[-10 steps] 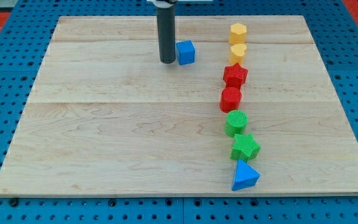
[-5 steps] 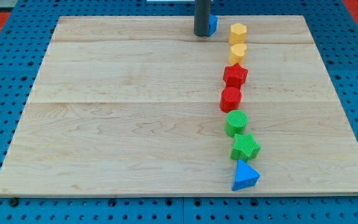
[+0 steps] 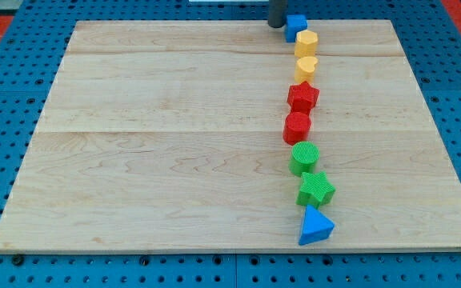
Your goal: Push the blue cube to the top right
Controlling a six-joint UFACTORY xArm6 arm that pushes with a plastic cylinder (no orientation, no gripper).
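Though cropped above, my tip (image 3: 277, 26) seemingly against blue cube (image 3: 296, 25), clawless.

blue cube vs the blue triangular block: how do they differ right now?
Place: the blue cube sits at the board's top edge; the blue triangular block is near the bottom edge, ending the column of blocks.
Shape: the cube is boxy; the triangular block is a wedge.
Contact: my tip is against the cube's left side, far from the triangular block.
Both are blue.

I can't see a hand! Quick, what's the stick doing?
No hand: my tip touches the blue cube from the view's left, holding nothing.
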